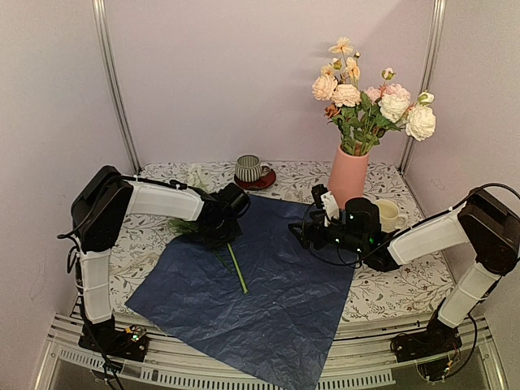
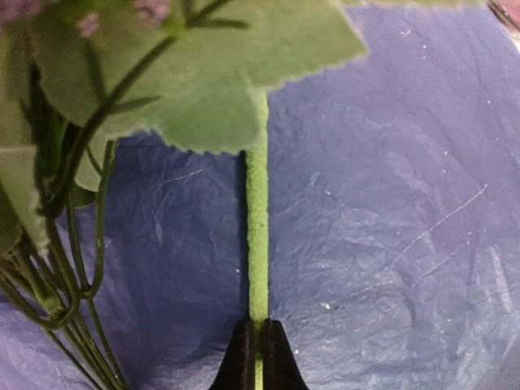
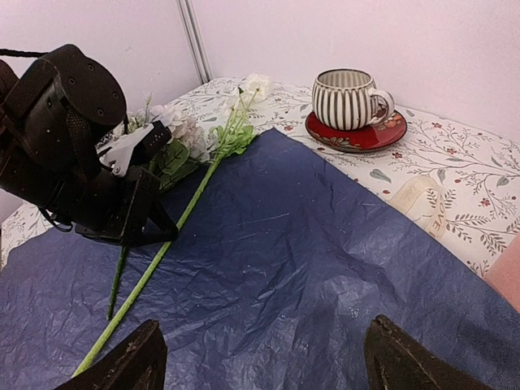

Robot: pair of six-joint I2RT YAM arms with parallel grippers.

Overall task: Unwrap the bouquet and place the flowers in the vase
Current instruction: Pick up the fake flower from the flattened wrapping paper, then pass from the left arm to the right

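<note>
— Pale pink walls (image 1: 260, 81) fill the back of my feed, and below them sits the table (image 1: 406, 284) under a flower-print cloth. The blue paper (image 1: 276, 276) covers most of it, spread open and flat.

— Where is the vase from that paper?

— I see the vase (image 1: 348, 175) upright just off the paper's far right corner. A full bunch of flowers (image 1: 370, 101) in cream, peach and white stands in it.

— And your claws?

— My right gripper (image 3: 260, 357) hangs low over the right part of the paper, fingers spread wide with nothing between them. My left gripper (image 2: 260, 353) is down at the paper's far left edge, pinched tight on one green stem (image 2: 257, 236). That stem lies flat on the paper and runs from that edge toward its middle.

— Anything else loose?

— A few thin leafy stems (image 2: 65, 268) lie on the paper just beside the pinched one. Beyond the paper's far edge I have a striped cup (image 1: 248, 168) on a red saucer (image 1: 262, 182). A cream mug (image 1: 390, 215) stands off the paper's right edge.
</note>
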